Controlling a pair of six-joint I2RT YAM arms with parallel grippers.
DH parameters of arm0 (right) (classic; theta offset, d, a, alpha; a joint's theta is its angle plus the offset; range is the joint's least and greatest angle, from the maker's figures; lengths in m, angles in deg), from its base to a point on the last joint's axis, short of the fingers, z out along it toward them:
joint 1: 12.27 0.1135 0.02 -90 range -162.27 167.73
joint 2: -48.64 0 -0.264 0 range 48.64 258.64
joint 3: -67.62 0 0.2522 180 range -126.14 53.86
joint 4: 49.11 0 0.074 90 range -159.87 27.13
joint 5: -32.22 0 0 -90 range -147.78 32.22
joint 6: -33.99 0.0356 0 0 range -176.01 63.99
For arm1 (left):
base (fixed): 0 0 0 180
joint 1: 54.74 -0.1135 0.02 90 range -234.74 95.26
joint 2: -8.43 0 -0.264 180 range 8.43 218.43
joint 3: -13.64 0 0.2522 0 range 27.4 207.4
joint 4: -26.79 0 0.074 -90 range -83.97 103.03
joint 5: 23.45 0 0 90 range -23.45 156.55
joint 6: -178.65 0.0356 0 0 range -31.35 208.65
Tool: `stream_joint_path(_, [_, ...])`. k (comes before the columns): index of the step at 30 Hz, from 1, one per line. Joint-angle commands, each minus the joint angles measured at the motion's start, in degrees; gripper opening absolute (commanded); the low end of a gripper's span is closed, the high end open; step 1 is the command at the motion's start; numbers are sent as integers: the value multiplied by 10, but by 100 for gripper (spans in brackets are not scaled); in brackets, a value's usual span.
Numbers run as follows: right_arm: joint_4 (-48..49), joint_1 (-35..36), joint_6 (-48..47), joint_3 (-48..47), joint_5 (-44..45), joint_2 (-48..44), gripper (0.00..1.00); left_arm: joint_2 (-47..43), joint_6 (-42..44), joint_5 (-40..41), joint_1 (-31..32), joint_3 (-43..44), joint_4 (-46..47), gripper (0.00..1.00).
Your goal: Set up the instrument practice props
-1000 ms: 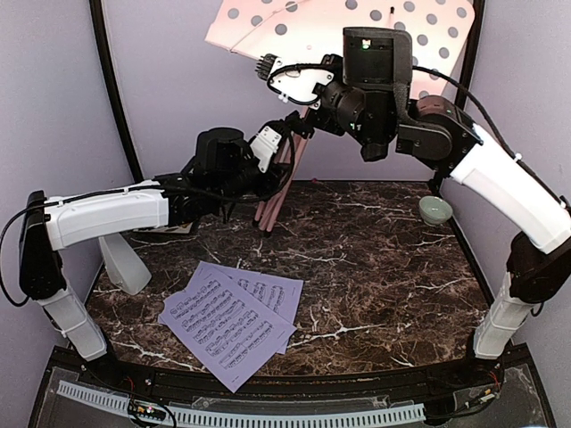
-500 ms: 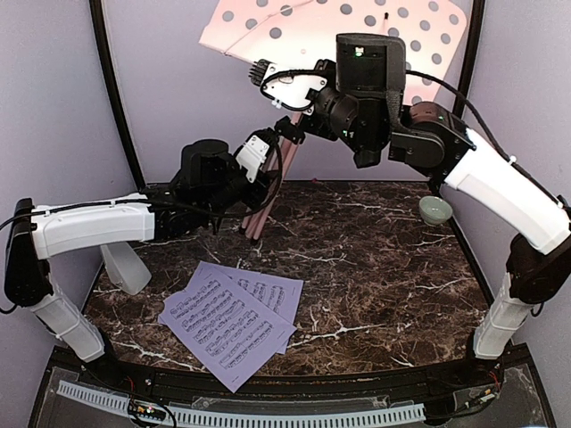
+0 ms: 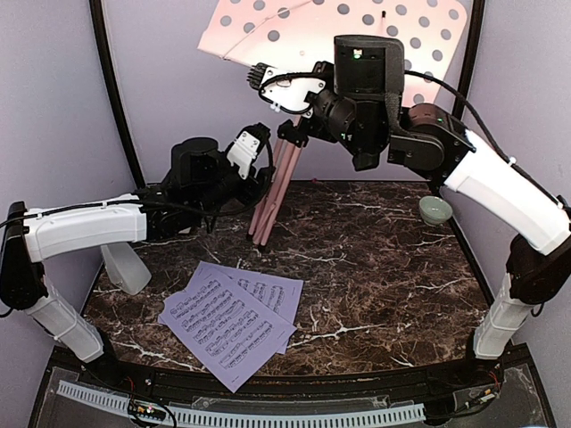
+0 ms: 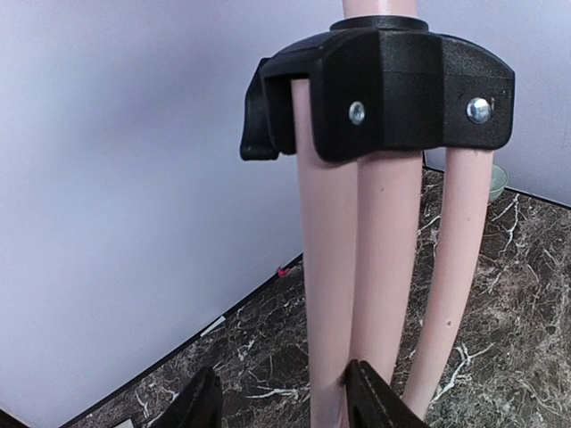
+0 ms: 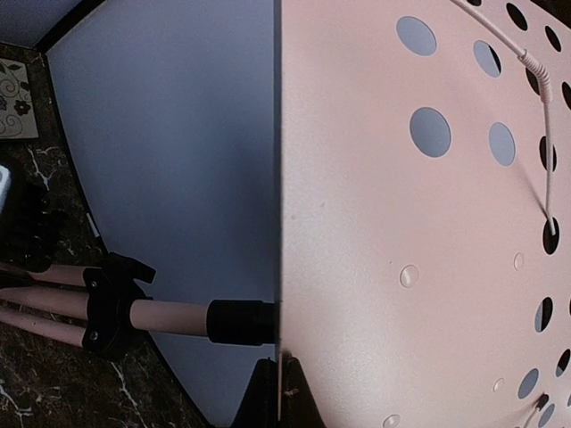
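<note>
Pink music stand [image 3: 275, 192] near-upright; plate [image 5: 357, 223] up, legs [image 4: 379, 267] down.

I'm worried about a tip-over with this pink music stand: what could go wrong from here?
1. The tripod legs are bunched together under their black hub, so the pink music stand would likely topple if released now.
2. The right gripper pinches only the thin edge of the perforated plate; it may slip or swivel.
3. The lavender sheet-music pages lie near the feet; a spreading leg could land on them.
</note>
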Motion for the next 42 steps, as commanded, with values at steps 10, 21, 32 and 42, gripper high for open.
stream_joint_path(10, [189, 23, -3, -33, 15, -41, 0, 62, 67, 72, -2, 88, -2, 44])
stream_joint_path(21, [192, 19, 9, -28, 3, -39, 0, 104, 111, 44, 9, 133, 10, 52])
stream_joint_path(32, [224, 14, 10, -27, 17, -33, 0, 142, -43, 175, 19, 175, 40, 56])
stream_joint_path(42, [233, 2, -11, -23, 12, -45, 0, 137, 107, 49, 19, 135, 29, 36])
